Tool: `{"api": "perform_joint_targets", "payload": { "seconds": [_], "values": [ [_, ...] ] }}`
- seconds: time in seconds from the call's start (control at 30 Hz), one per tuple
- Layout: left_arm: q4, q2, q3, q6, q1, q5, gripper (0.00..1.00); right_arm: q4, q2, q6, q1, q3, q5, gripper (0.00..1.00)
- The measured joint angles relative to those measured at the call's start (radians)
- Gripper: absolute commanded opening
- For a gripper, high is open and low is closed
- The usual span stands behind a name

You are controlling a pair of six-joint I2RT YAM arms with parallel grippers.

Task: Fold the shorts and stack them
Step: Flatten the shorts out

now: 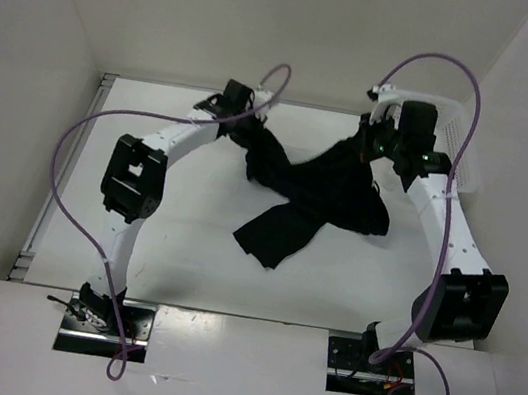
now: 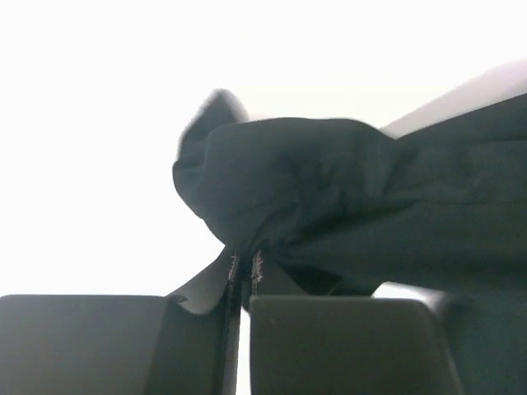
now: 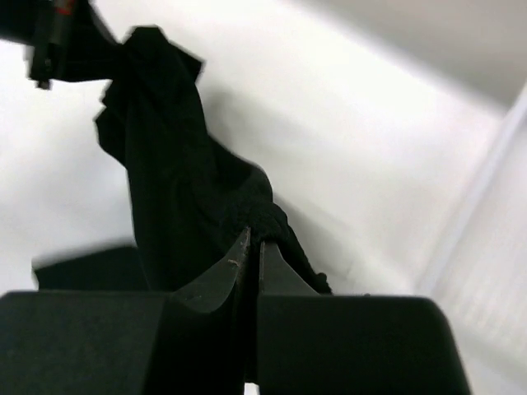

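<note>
A white table point(image 1: 182, 265) boxed in by pale walls fills the scene, with a white mesh basket point(image 1: 460, 149) at its far right corner. From above, the black shorts point(image 1: 316, 191) stretch between the two arms over the table's far half, one wide leg drooping toward the near side. The wrist views show the grips best. The left gripper point(image 2: 244, 267) is pinched tight on a bunched fold of soft, matte cloth. The right gripper point(image 3: 251, 247) is likewise clamped on a crumpled twist of the shorts.
</note>
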State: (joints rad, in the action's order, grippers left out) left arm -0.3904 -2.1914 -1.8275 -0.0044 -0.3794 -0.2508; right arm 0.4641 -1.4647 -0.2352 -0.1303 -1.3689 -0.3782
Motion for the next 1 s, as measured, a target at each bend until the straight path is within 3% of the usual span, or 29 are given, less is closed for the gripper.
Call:
{"api": "perform_joint_targets", "payload": {
  "seconds": [0.17,0.3,0.47,0.57,0.6,0.67,0.7,0.83,0.93,1.0],
  "values": [
    [0.006,0.094,-0.258,-0.001,0.147,0.137,0.0,-0.114,-0.077,0.06,0.0,-0.244,0.022,0.0],
    [0.006,0.317,-0.279,-0.003,0.19,0.18,0.0,-0.164,-0.089,0.078,-0.005,-0.305,0.002,0.0],
    [0.002,0.595,-0.039,0.0,0.122,0.206,0.02,-0.163,-0.072,0.029,-0.013,-0.211,-0.035,0.0],
    [-0.05,0.693,0.181,0.001,0.087,0.214,0.12,-0.113,-0.04,-0.067,-0.036,-0.053,-0.053,0.0],
    [-0.072,0.711,0.259,0.002,0.075,0.221,0.18,-0.079,-0.031,-0.109,-0.051,0.0,-0.057,0.0],
    [-0.145,0.743,0.438,0.002,0.037,0.227,0.51,-0.017,-0.017,-0.214,-0.09,0.116,-0.053,0.03],
    [-0.195,0.749,0.507,0.006,0.02,0.22,0.58,0.017,-0.011,-0.261,-0.107,0.167,-0.048,0.1],
    [-0.346,0.759,0.677,0.004,-0.019,0.201,0.64,0.135,0.0,-0.401,-0.146,0.302,-0.007,0.23],
    [-0.388,0.78,0.695,0.002,-0.014,0.216,0.64,0.179,0.013,-0.467,-0.144,0.332,0.045,0.39],
    [-0.379,0.796,0.689,0.002,0.002,0.23,0.64,0.193,0.031,-0.492,-0.132,0.332,0.058,0.42]
  ]
}}
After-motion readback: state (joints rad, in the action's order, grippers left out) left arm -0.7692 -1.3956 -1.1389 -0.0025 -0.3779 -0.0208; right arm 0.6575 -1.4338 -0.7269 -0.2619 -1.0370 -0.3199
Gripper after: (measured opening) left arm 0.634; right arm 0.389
